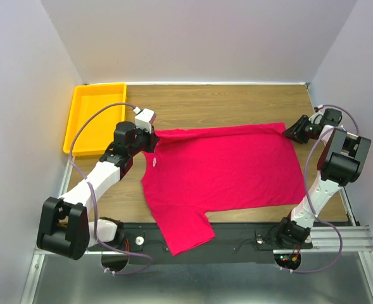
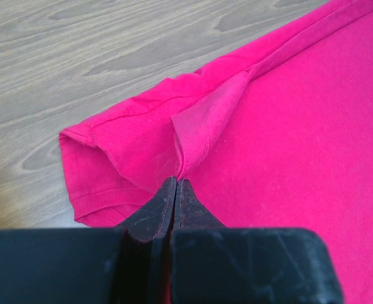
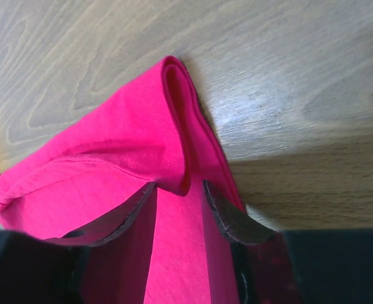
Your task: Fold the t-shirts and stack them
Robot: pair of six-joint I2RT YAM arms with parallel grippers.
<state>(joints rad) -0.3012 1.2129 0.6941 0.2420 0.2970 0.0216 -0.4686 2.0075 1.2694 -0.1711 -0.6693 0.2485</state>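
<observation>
The crimson-red t-shirt [image 1: 224, 164] lies spread flat across the wooden table, with its white neck label [image 1: 154, 162] near the left. One sleeve hangs over the near table edge. My left gripper [image 1: 151, 143] is at the shirt's far left shoulder. In the left wrist view it [image 2: 175, 182] is shut, pinching a raised ridge of the fabric [image 2: 300, 126] beside the other sleeve. My right gripper [image 1: 292, 132] is at the shirt's far right corner. In the right wrist view it [image 3: 180, 185] is open, and a folded edge of the cloth [image 3: 110, 164] lies between the jaws.
A yellow plastic tray [image 1: 78, 120] stands at the far left corner of the table, just beyond my left arm. White walls close in the table on the left, back and right. Bare wood [image 1: 224, 104] lies behind the shirt.
</observation>
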